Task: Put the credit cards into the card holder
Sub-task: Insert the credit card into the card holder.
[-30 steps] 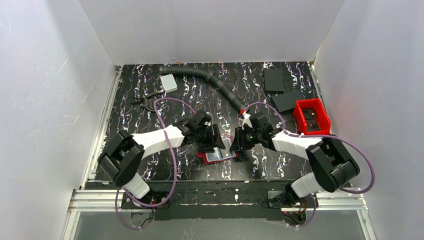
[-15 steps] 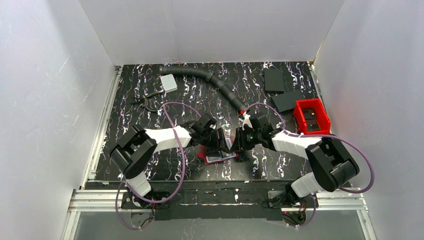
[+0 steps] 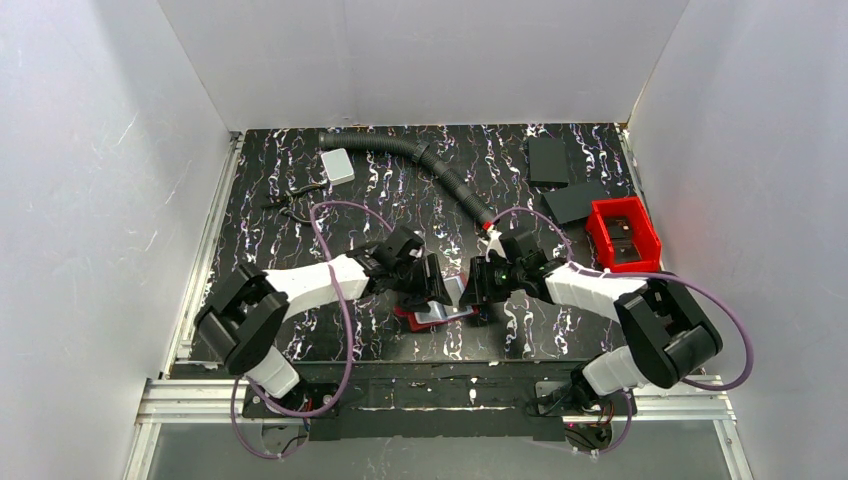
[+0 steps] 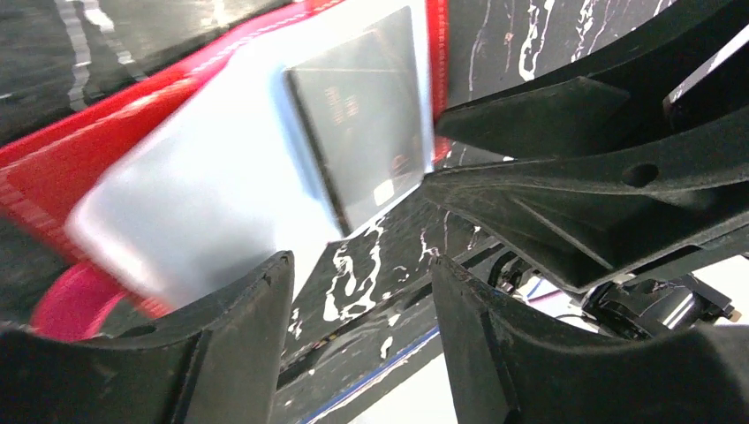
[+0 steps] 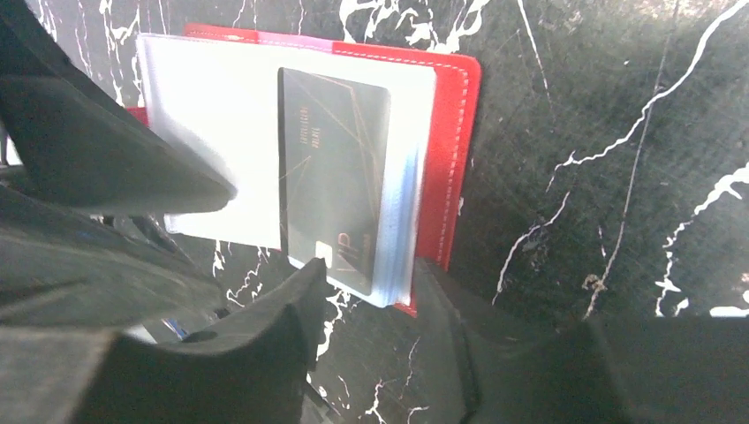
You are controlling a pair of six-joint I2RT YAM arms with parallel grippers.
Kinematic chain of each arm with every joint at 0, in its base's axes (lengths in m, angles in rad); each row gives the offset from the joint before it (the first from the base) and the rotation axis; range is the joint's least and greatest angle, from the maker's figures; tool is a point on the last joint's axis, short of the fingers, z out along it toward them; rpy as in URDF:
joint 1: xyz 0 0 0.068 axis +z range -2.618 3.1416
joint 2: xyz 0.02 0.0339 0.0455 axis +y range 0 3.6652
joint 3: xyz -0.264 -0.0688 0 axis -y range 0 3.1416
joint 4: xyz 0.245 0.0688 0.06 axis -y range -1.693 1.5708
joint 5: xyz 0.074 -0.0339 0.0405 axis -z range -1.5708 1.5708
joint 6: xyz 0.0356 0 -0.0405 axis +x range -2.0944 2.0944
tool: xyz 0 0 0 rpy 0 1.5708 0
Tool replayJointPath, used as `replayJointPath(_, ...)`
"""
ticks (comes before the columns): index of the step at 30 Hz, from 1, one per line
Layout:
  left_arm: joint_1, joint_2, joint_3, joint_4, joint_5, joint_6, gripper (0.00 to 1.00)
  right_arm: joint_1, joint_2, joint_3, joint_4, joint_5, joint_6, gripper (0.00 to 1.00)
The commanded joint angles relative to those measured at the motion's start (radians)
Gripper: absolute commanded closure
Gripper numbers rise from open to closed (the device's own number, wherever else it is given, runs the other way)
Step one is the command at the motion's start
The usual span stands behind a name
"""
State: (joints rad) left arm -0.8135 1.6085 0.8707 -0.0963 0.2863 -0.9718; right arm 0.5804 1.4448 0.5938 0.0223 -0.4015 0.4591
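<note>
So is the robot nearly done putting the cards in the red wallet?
Partly. The card holder lies open with a dark card on its pale pages; whether it's tucked in, I can't tell. The left gripper and right gripper hover at its edge. A pale flat thing far back may be another card to fetch.

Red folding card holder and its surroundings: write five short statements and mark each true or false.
1. The red folding card holder lies flat on the black marbled table. True.
2. A dark rectangular card rests on a pale layered stack. True.
3. The red open-top plastic bin stands at the table's left edge. False: it stands near the right edge.
4. The black corrugated hose lies across the card holder. False: it lies farther back, apart from it.
5. The left gripper is open. True.
</note>
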Motion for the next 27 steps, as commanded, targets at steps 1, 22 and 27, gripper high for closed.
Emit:
replayJointPath(1,0.028,-0.120,-0.020,-0.147,-0.068,0.083,0.42,0.006,-0.052,0.039,-0.089,0.066,-0.041,0.45)
replayJointPath(22,0.028,-0.102,-0.093,-0.117,-0.022,0.118,0.65,0.006,-0.064,0.073,-0.091,0.041,-0.010,0.64)
replayJointPath(27,0.028,-0.107,-0.118,-0.110,-0.029,0.114,0.66,0.004,-0.041,0.062,-0.075,0.033,-0.012,0.60)
